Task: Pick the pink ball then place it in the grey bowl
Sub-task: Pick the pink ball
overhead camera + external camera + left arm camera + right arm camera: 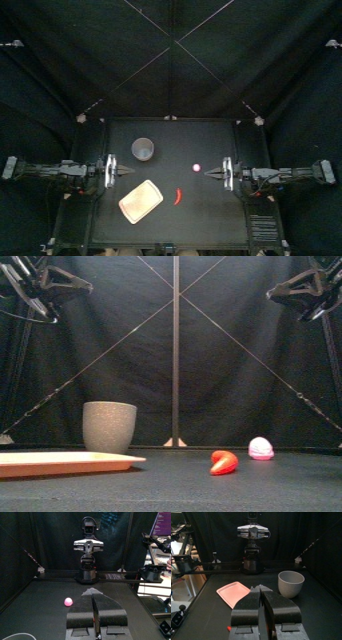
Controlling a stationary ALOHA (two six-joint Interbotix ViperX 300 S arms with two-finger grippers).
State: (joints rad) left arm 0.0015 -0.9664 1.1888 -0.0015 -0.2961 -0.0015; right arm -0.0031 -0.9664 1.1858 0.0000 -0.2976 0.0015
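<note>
Both pressed together: left tool (94, 593), right tool (261, 588); pink ball (261, 448) on table (174, 484), apart from grey bowl (110, 426)

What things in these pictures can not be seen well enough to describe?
- Inside of the grey bowl: front view, its own wall hides it; top view, too small.
- Pink tray: front view, the left edge cuts it off.
- Red toy: which food it is; top view, too small.
- Pink ball: missing in right wrist view, perhaps behind the right pincer.
</note>
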